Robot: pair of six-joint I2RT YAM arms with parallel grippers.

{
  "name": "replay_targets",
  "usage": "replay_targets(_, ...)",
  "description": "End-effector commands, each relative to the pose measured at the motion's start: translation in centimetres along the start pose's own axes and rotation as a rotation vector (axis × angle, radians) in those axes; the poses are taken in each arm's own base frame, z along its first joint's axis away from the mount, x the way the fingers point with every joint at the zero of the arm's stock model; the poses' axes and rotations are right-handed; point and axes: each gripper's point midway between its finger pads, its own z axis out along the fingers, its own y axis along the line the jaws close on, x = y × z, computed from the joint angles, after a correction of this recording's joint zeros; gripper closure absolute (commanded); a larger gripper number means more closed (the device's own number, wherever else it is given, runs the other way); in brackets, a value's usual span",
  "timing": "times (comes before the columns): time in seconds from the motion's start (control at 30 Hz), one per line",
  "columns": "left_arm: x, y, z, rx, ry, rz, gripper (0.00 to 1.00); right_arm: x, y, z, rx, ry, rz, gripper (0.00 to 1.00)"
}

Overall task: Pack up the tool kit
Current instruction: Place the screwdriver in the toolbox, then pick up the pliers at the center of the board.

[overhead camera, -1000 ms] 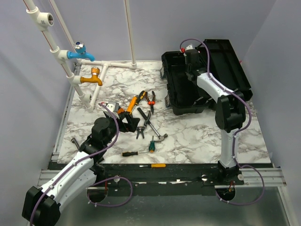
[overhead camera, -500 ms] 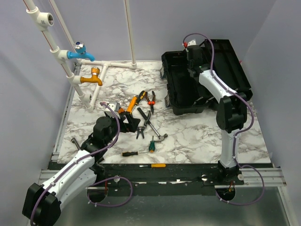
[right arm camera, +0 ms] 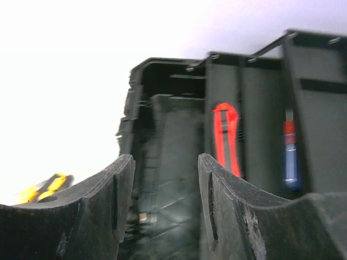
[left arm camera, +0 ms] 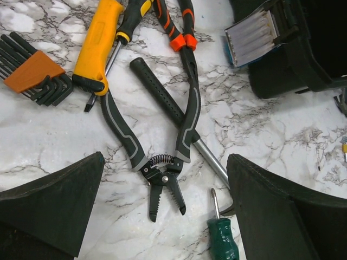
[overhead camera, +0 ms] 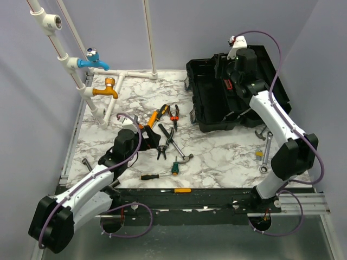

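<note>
So your left gripper [left arm camera: 165, 161] is spread about as wide as it goes, nothing in it, hanging right over the pile of loose tools on the marble table [overhead camera: 227, 157]. From the left wrist view, the grey-handled pliers [left arm camera: 162, 170] sit pretty much dead centre between the fingers [left arm camera: 51, 211], lying across the black-gripped hammer [left arm camera: 162, 96], with a green screwdriver [left arm camera: 222, 242] just beside the hammer's shaft. Further out you've got the orange hex key set [left arm camera: 33, 73], a yellow-handled tool [left arm camera: 97, 43] and the orange-handled pliers [left arm camera: 185, 32]. Your right gripper [right arm camera: 164, 162] is up over the toolbox [overhead camera: 214, 124] at the far right of the table, fingers parted with nothing between them. The box is open, lid flopped back behind it. The right wrist view is blurry, but there's something red [right arm camera: 226, 135] and something blue and red [right arm camera: 290, 157] inside the box. A couple of wrenches [overhead camera: 265, 151] lie on the table near the right arm, well apart from the main pile.
</note>
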Motion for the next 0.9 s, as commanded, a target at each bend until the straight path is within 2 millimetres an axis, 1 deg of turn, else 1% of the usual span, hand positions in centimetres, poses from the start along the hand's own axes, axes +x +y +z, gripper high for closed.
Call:
replay_targets(0.0, -0.4, -1.0, 1.1, 0.008, 0.051, -0.013, 0.02, 0.7, 5.5, -2.1, -0.257, -0.011, 0.274, 0.43)
replay_targets(0.13, -0.3, -1.4, 1.6, 0.020, 0.077, 0.003, 0.02, 3.6, 8.6, -3.5, -0.388, 0.100, 0.410, 0.43)
replay_targets(0.17, -0.4, -1.6, 1.6, 0.028, 0.073, 0.007, 0.02, 4.7, 9.6, -3.8, -0.421, 0.140, 0.433, 0.42)
replay_targets(0.23, -0.6, -1.7, 1.6, 0.039, 0.059, 0.017, 0.02, 6.8, 11.0, -4.4, -0.424, 0.214, 0.463, 0.42)
replay_targets(0.3, -0.9, -1.7, 1.4, 0.042, 0.045, 0.030, 0.03, 9.0, 12.9, -5.3, -0.419, 0.267, 0.449, 0.42)
replay_targets(0.43, -1.4, -0.8, 0.7, 0.005, 0.006, 0.047, 0.04, 13.6, 16.4, -7.5, -0.373, 0.343, 0.464, 0.40)
replay_targets(0.53, -1.9, 1.1, -0.5, -0.090, -0.047, 0.020, 0.05, 16.3, 19.0, -8.8, -0.394, 0.393, 0.532, 0.40)
replay_targets(0.6, -2.2, 2.5, -1.5, -0.148, -0.097, -0.029, 0.05, 17.2, 20.2, -9.0, -0.392, 0.409, 0.594, 0.39)
replay_targets(0.63, -1.8, 3.2, -1.9, -0.172, -0.101, -0.046, 0.05, 17.3, 20.7, -9.0, -0.400, 0.404, 0.617, 0.39)
replay_targets(0.73, -1.7, 3.4, -2.9, -0.170, -0.119, -0.063, 0.05, 18.5, 21.6, -8.7, -0.366, 0.434, 0.657, 0.39)
replay_targets(0.87, -1.8, 4.2, -3.8, -0.213, -0.115, -0.052, 0.05, 21.0, 22.5, -8.3, -0.330, 0.466, 0.625, 0.39)
